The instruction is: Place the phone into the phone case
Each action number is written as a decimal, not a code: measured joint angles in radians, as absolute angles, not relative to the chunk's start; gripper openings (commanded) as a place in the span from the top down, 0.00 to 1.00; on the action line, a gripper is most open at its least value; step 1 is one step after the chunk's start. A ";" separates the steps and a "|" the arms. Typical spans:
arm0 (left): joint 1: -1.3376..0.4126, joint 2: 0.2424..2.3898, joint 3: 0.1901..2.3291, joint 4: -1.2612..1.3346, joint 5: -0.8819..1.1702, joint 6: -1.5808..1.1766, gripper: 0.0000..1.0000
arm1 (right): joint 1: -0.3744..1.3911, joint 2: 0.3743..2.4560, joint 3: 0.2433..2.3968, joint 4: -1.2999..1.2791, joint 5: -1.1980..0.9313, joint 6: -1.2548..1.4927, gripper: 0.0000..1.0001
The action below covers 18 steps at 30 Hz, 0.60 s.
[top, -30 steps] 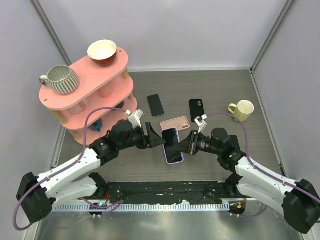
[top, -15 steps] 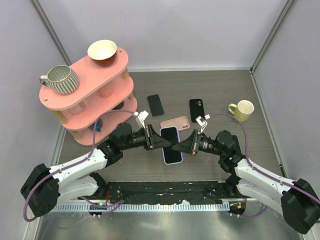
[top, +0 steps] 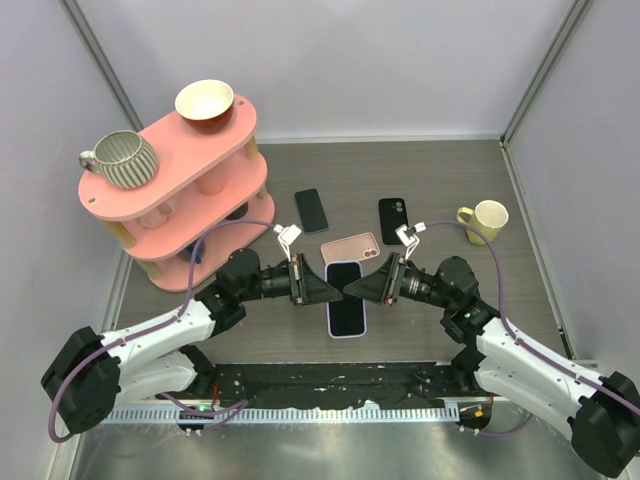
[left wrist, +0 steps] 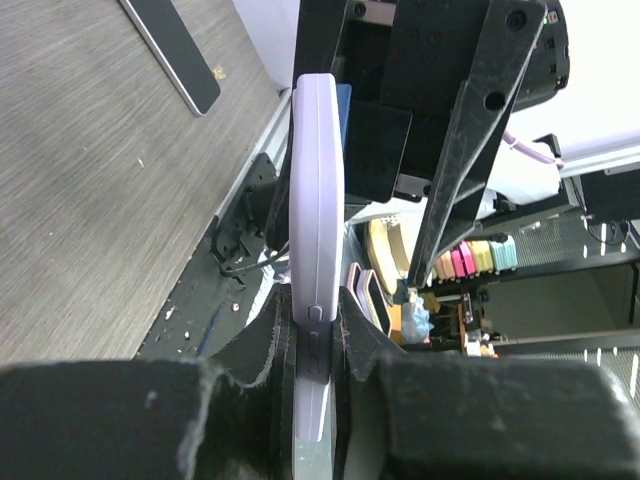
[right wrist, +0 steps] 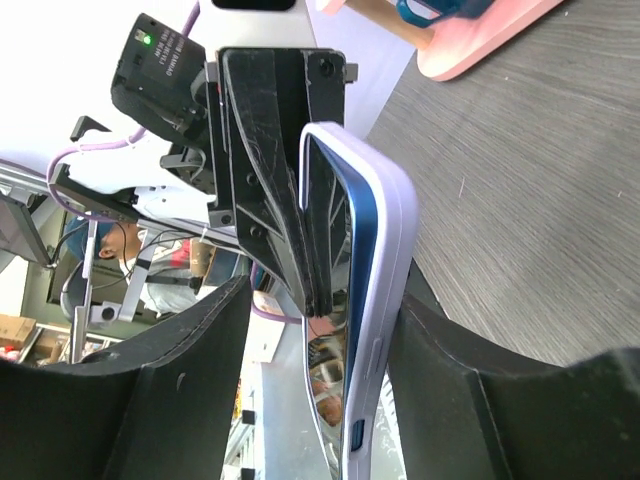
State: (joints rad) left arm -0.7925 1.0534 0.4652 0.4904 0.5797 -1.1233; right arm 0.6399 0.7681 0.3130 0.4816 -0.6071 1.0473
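— Where was the phone (top: 347,312) found?
— It was found held above the table (top: 440,180), only partly in a lavender case (right wrist: 400,250), screen upward.
— And the claws?
— The left gripper (top: 324,290) was pinched on the phone's long edge; the right gripper (top: 351,288) was spread, its fingers (right wrist: 190,380) set either side of the phone; a gap was seen beside one finger.

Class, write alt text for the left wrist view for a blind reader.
A phone partly in a lilac case stands edge-on, clamped in the jaws of the left gripper. The right gripper faces it; a dark phone lies on the wooden table.
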 measured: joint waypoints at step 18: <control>-0.793 1.052 0.447 0.591 0.699 -1.127 1.00 | 0.639 0.739 0.369 0.425 -0.578 1.015 0.65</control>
State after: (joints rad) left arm -0.7925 1.0515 0.4473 0.5915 0.6994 -1.1267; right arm 0.6392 0.7391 0.3695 0.4248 -0.5781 1.0153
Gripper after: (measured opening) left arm 0.153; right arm 0.400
